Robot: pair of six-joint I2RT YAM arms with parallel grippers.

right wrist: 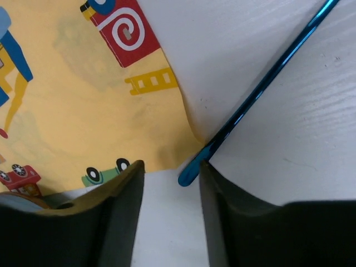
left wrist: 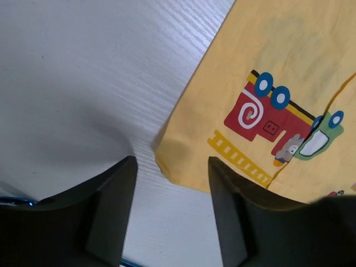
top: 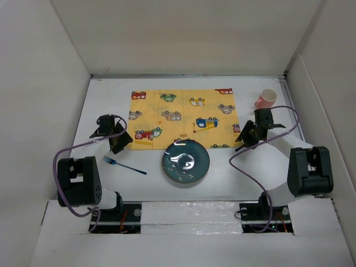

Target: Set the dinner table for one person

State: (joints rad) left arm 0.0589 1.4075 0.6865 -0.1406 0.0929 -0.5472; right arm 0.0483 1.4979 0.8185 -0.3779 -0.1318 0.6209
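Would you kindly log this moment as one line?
left hand open, above mat corner | right hand open, by blue utensil | plate overlaps mat's near edge | fork left of plate | cup far right

One each: dinner table (top: pixel 108 95), placemat (top: pixel 183 114), plate (top: pixel 186 162), fork (top: pixel 123 164), cup (top: pixel 266 99), blue utensil (right wrist: pixel 261 92).

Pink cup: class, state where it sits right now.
In the top view, the pink cup sits on the dinner table, far right, just right of the placemat and beyond the right gripper.

Black-and-white arms (top: pixel 80 179), purple cables (top: pixel 54 169), seemingly black fingers (left wrist: pixel 103 208)
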